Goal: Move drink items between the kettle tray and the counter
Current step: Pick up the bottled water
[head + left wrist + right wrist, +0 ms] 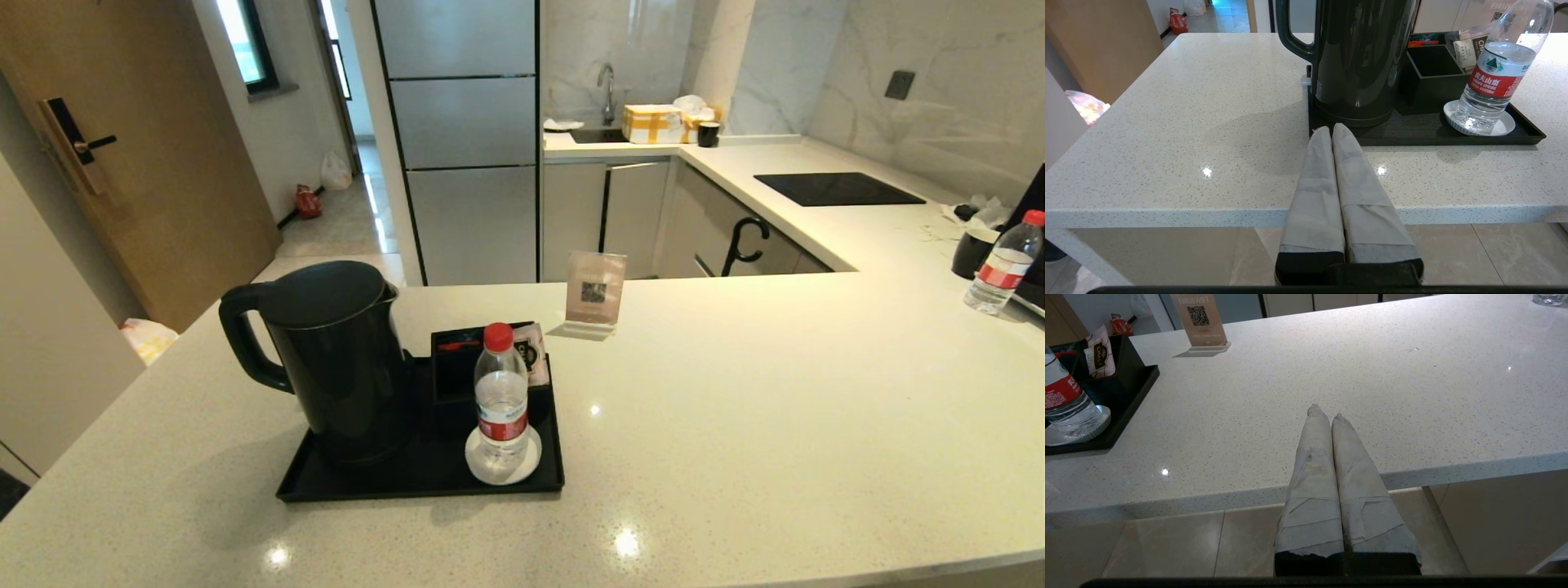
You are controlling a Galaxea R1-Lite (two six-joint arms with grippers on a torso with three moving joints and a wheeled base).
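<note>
A clear water bottle (pixel 501 400) with red cap and red label stands upright on a white coaster at the front right of the black kettle tray (pixel 359 487). The pale tea sachet (pixel 532 353) leans in the small black compartment box behind it. The bottle (pixel 1494 73) and sachet (pixel 1466 49) also show in the left wrist view, the bottle (pixel 1063 402) and sachet (pixel 1099 357) in the right wrist view too. My left gripper (pixel 1332 130) is shut and empty before the counter's near edge, facing the kettle. My right gripper (pixel 1325 413) is shut and empty, over the counter (pixel 775 408) edge to the tray's right. Neither arm appears in the head view.
A black kettle (pixel 331 359) fills the tray's left side. An upright QR card (pixel 594 298) stands behind the tray. A second bottle (pixel 1002 263) and a dark cup (pixel 973 251) sit at the far right, near a black hob (pixel 837 189).
</note>
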